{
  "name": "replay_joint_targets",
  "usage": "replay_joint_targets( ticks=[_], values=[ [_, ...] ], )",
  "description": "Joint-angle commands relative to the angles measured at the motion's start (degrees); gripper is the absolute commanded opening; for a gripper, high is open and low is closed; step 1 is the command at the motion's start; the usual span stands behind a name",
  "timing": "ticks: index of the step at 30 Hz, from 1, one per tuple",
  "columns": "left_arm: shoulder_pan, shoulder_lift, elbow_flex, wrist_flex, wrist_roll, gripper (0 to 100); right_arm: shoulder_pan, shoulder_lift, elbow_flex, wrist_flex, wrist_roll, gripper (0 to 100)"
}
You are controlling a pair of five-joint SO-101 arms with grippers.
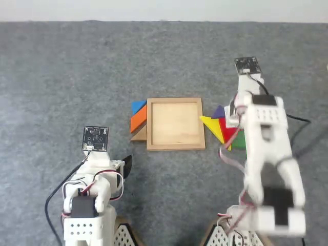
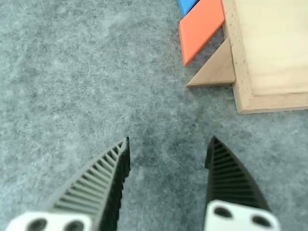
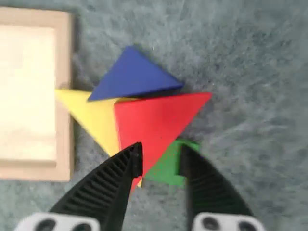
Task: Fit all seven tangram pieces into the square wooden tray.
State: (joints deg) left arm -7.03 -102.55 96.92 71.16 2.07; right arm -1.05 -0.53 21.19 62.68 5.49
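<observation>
- The left gripper (image 2: pixel 168 144) hangs low over the grey carpet (image 2: pixel 72 72), near the tray's left side. Its jaws are wide apart and hold nothing.
- Three pieces lie just left of the tray: a blue piece (image 1: pixel 138 106), an orange piece (image 1: pixel 139 120) and a wood-coloured triangle (image 1: pixel 139 134). The triangle touches the tray's edge.
- The square wooden tray (image 1: pixel 175 146) sits in the middle of the table. No piece is in it yet, so the job looks like it is just starting.
- Four pieces lie in a pile just right of the tray. The yellow triangle (image 3: pixel 94 118) touches the tray's rim. The dark blue triangle (image 3: pixel 132 74) and the red triangle (image 3: pixel 154 122) lie partly on the yellow one. A green piece (image 3: pixel 168 168) peeks out from under the red.
- The right gripper (image 3: pixel 161 151) is over the red triangle's low corner, jaws a little apart and not squeezing.
- The step looks like picking up the red triangle. Next, I think, the jaws must pinch its edge without dragging the other pieces along.
</observation>
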Motion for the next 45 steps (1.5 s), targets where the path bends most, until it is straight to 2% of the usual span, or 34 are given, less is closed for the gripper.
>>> replay_joint_targets(
  ticks=[1, 3, 8, 11, 30, 36, 42, 45],
  values=[
    [0.00, -0.62, -0.40, 0.35, -0.44, 24, -1.10, 7.25, -9.67, 1.54, -4.57, 21.7],
    [0.00, -0.62, -0.40, 0.35, -0.44, 24, -1.71, 9.80, -11.69, 1.80, -8.18, 22.1],
    [0.00, -0.62, -0.40, 0.35, -0.44, 24, -5.93, 12.09, -12.92, 1.63, -22.51, 22.1],
    [0.00, -0.62, -0.40, 0.35, -0.44, 24, -7.08, 11.38, -12.92, 1.19, -27.08, 22.1],
    [0.00, -0.62, -0.40, 0.35, -0.44, 24, -4.62, 11.30, -8.53, -4.09, -27.52, 22.2],
    [0.00, -0.62, -0.40, 0.35, -0.44, 24, -5.32, 10.15, -6.77, -1.54, -19.43, 22.2],
    [0.00, -0.62, -0.40, 0.35, -0.44, 24, -10.95, 0.75, -5.98, 1.98, -5.80, 22.2],
    [0.00, -0.62, -0.40, 0.35, -0.44, 24, -14.81, -7.08, 0.00, 0.92, 3.43, 22.3]
  ],
)
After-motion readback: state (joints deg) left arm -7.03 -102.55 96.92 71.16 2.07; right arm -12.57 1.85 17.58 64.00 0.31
